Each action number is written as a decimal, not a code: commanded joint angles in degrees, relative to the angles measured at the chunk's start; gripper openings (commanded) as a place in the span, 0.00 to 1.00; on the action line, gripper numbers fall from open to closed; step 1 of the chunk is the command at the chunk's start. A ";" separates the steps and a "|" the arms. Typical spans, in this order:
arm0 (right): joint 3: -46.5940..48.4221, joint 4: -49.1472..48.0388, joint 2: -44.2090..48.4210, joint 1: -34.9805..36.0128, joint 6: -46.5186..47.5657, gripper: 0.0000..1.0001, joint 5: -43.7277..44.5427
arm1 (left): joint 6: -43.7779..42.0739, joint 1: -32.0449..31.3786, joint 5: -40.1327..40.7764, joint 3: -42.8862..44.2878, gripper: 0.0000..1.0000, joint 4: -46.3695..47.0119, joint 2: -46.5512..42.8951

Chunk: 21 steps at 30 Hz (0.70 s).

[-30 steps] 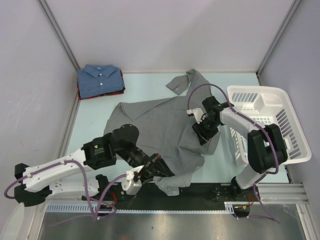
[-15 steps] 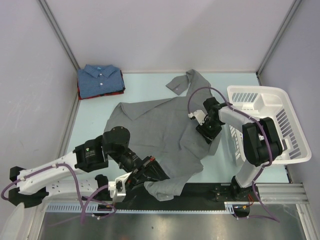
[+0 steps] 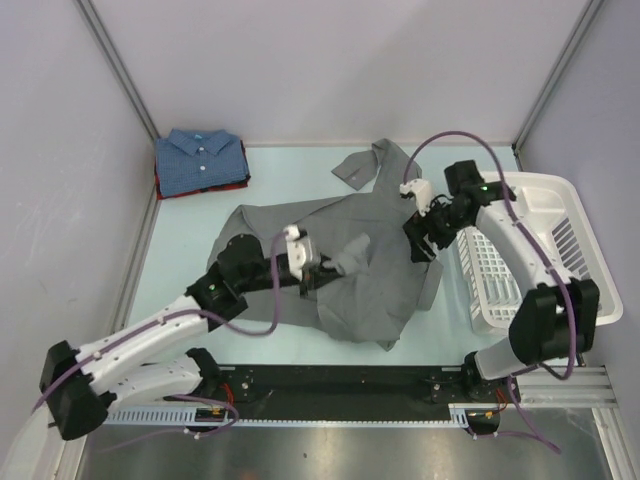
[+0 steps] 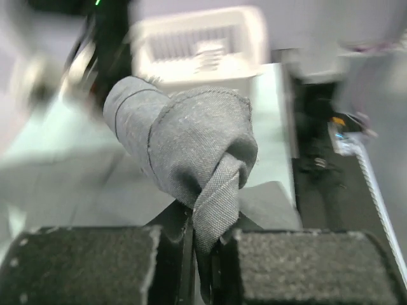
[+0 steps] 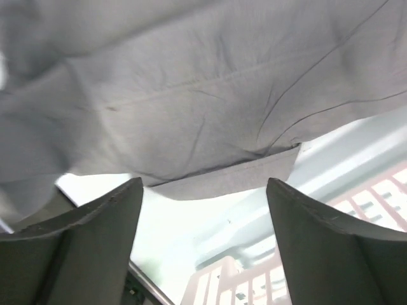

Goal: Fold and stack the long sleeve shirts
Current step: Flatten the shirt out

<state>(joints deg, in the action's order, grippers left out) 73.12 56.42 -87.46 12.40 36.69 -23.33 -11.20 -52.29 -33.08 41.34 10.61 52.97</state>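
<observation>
Pale desk [image 3: 190, 250], grey shirt [image 3: 375, 295] half gathered for a fold.
Clamped shut in the left hand [image 4: 203, 254] is a bunched corner of the grey shirt, raised over the cloth, probably to carry it across. The right hand [image 3: 432, 225] hovers empty with fingers spread above the shirt's right edge. Well beyond the left hand, the blue shirt [image 3: 200, 160] is stacked on the dark red shirt [image 3: 175, 192].

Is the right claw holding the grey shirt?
No, the right gripper stands open with nothing between its fingers; the grey shirt lies beyond them.
</observation>
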 commanded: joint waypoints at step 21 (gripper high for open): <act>-1.58 -2.63 -1.31 4.02 -12.25 0.82 -3.76 | -46.94 14.45 -28.70 25.18 0.64 -50.62 22.70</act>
<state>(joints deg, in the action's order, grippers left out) 69.47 56.62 -86.61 14.90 26.98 -34.24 -46.19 -44.56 -64.51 61.34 -25.02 71.81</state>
